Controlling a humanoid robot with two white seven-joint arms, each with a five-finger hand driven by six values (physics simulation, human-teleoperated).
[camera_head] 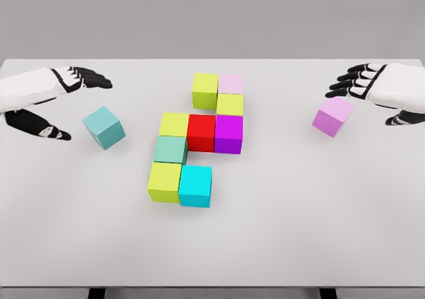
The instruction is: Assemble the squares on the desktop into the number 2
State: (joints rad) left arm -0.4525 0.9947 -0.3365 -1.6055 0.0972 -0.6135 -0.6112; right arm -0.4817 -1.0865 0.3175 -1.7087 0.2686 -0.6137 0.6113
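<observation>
You have most of the 2 laid out at the middle of the white table (265, 246): a top row of an olive cube (205, 90) and a pale pink cube (231, 84), a yellow-green cube (230, 104) beneath the pink one, then a middle row of a yellow cube (174, 124), a red cube (201, 132) and a magenta cube (228, 133). Below the yellow one sits a muted green cube (170, 149), and the bottom row so far holds a lime cube (165, 181) and a cyan cube (195, 186), all touching or nearly so. Two pieces remain loose: a teal cube (103, 127) tilted off square near your left hand (50, 103), and a violet cube (333, 117) just beside your right hand (372, 86). Both hands hang with fingers spread and grip nothing. By my reading, the top row and the bottom row each look one cube short, so those two loose pieces likely finish the figure. The tabletop is plain, smooth and uncluttered otherwise; behind it you have only a flat grey wall (212, 13).
</observation>
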